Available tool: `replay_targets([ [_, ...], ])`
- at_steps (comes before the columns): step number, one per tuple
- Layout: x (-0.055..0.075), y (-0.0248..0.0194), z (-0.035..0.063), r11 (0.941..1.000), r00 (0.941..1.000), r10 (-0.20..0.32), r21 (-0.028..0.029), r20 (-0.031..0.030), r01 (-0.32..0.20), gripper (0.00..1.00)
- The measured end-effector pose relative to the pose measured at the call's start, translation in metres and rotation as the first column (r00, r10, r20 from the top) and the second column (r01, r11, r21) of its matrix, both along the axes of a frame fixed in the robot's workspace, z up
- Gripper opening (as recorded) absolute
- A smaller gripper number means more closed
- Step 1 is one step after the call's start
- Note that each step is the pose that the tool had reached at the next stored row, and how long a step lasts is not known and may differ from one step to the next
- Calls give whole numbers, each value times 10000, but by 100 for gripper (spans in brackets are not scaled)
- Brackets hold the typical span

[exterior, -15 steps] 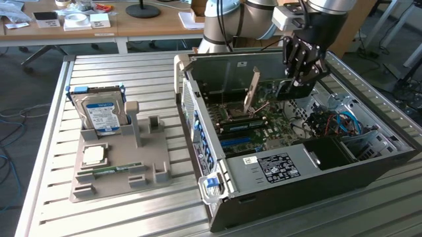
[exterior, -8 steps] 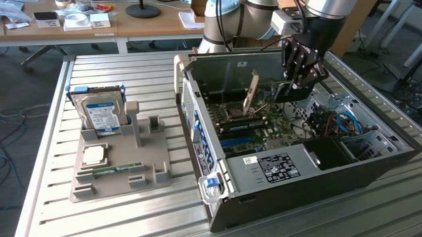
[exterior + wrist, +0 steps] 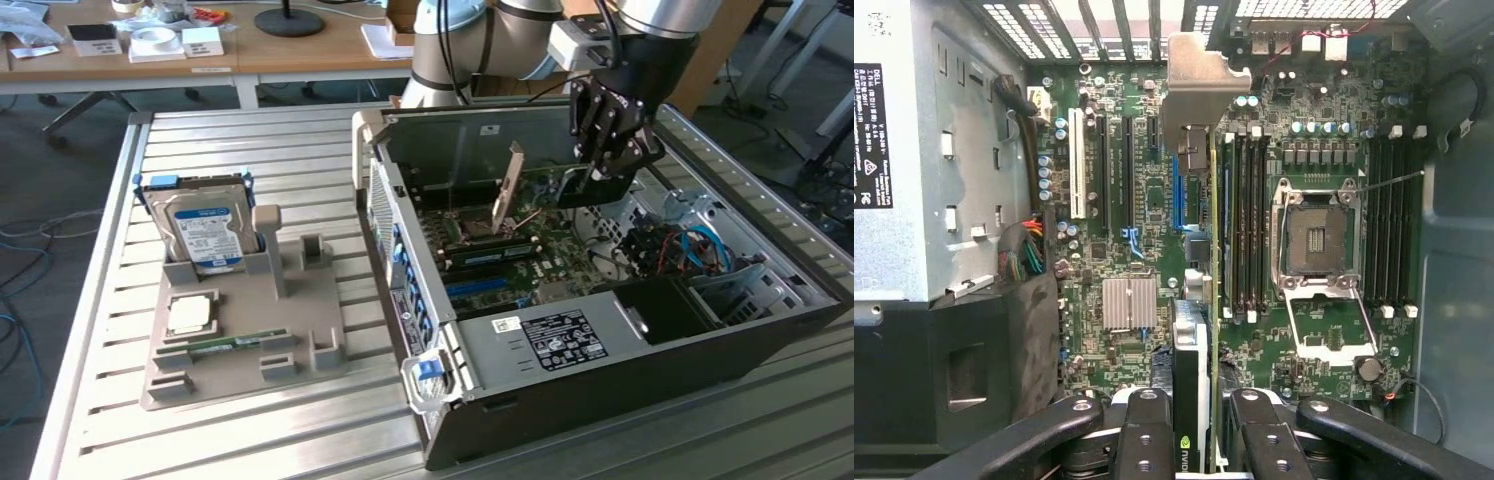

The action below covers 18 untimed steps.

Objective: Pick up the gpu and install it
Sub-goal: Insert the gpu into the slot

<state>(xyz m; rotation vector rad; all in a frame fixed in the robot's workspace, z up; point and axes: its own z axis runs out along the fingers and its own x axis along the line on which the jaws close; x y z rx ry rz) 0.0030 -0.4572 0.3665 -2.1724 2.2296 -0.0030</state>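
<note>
Claw (image 3: 1196, 402) clamped on the gpu (image 3: 1190, 350), card on edge inside the open computer case (image 3: 601, 340).

From my wrist view I see dark fingers (image 3: 1144, 430) pressed on both faces of the card, with the black cooler side and its green logo between them. The gpu stands upright on its long edge over the motherboard (image 3: 1129, 200), and its silver end bracket points to the slotted rear wall of the case. It runs alongside a blue slot (image 3: 1176, 190) on one side and the memory slots (image 3: 1246, 220) on the other; the empty processor socket (image 3: 1316, 235) lies beyond those. I cannot tell whether its lower edge is seated. In the exterior view, the case lies on its side on the slatted bench (image 3: 240, 140). On the exterior view's left, a grey holder (image 3: 314, 350) carries the hard drive (image 3: 203, 232), well apart from the claw.
</note>
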Motion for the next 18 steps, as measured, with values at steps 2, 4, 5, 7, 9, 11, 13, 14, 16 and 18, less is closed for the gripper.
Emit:
replay_targets([
  [2,0,0,-2,10000,10000,0,1,0,0,27],
  [4,0,0,-5,10000,10000,0,1,0,0,27],
  [5,0,0,-7,10000,10000,-1,2,1,1,27],
  [7,0,0,-12,10000,10000,0,2,0,0,27],
  [9,0,0,-26,10000,10000,0,5,1,0,27],
  [11,0,0,-54,10000,10000,0,2,0,0,27],
  [13,0,0,-89,10000,10000,0,2,0,0,27],
  [14,0,0,-109,10000,10000,0,2,0,0,27],
  [16,-1,0,-143,10000,10000,0,1,0,0,27],
  [18,-1,0,-148,10000,10000,0,-1,0,0,27],
])
